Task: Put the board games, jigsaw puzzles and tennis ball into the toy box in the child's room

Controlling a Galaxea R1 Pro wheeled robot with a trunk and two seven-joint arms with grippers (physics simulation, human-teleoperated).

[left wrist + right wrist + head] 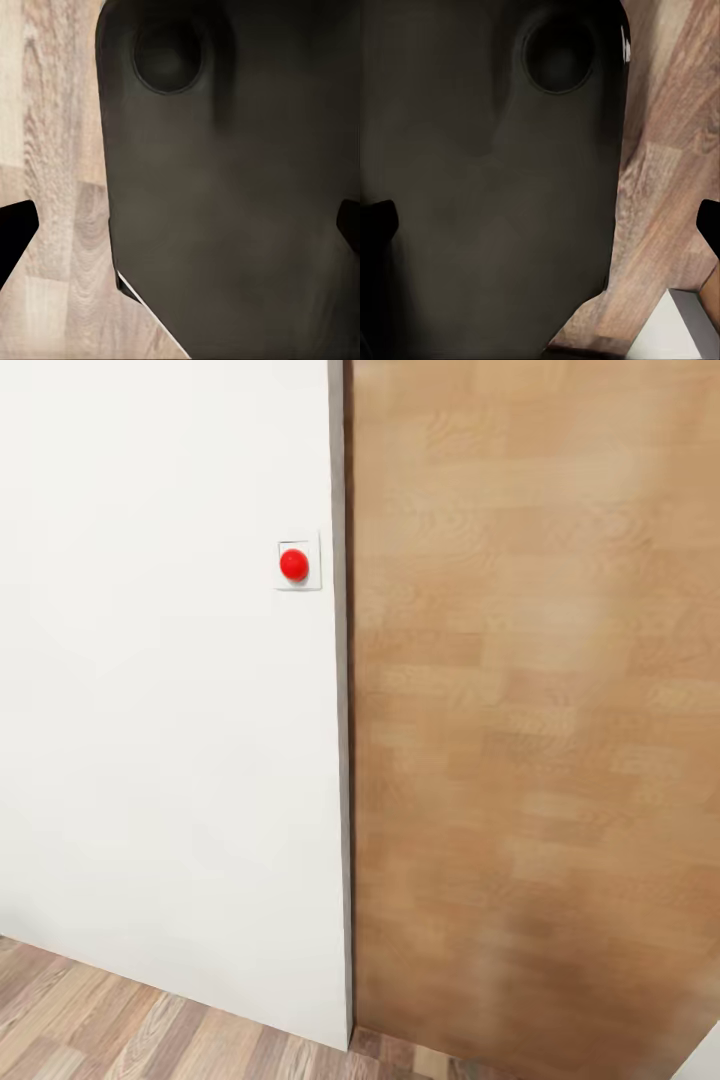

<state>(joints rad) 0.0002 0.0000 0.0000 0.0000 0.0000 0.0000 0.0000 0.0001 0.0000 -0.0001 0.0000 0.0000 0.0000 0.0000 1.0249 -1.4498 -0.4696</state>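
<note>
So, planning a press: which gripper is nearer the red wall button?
Left, probably: red button sits left of centre on the wall ahead; left gripper and right gripper both hang low over wood floor.

In the head view a wall (160, 760) stands on the left and a door (540, 740) on the right, meeting at a thin upright frame (341, 760). A button (294, 564) on its plate (299, 562) sits on the wall, just left of the frame. The floor (110, 1025) lies below the wall.
</note>
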